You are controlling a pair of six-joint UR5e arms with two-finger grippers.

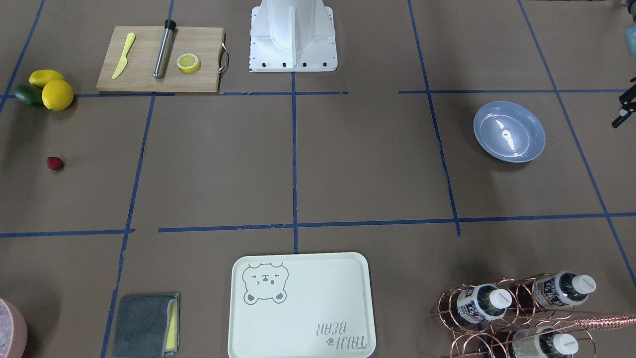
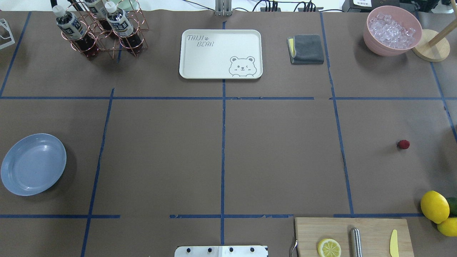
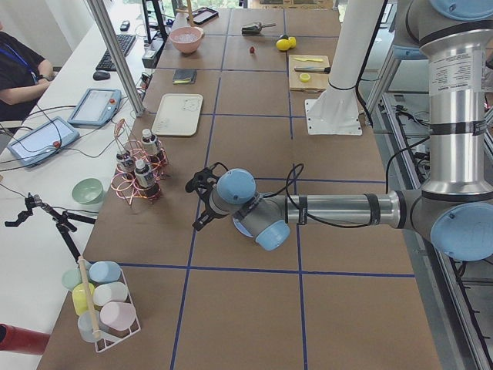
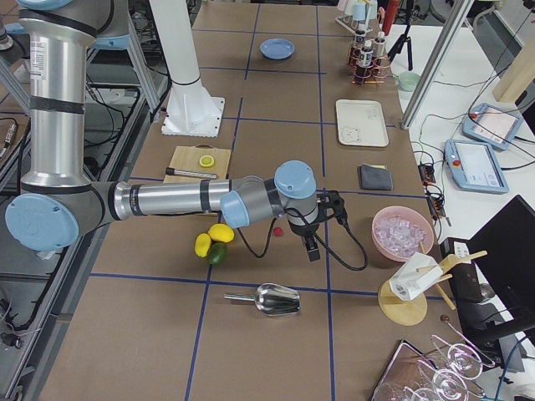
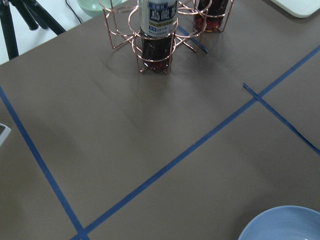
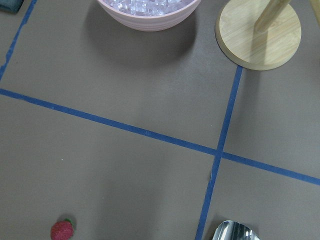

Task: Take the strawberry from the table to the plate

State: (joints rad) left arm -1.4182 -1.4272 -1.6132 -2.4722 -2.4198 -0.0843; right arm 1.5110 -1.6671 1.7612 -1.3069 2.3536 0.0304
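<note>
The strawberry [image 2: 403, 144] lies on the table's [image 2: 278, 160] right side, the plate [image 2: 33, 164] far left. Whether the left gripper [image 3: 196, 204] or right gripper [image 4: 326, 234] is open cannot be told.

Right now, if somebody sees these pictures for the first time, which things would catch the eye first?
The tiny dark-red strawberry lies alone on the brown paper-covered table, on the overhead view's right side, apart from the yellow lemons at the right edge. The round glossy light-blue plate sits empty at that view's left edge. Along the far side stand a cream bear-print tray and a pink bowl of ice cubes.
</note>
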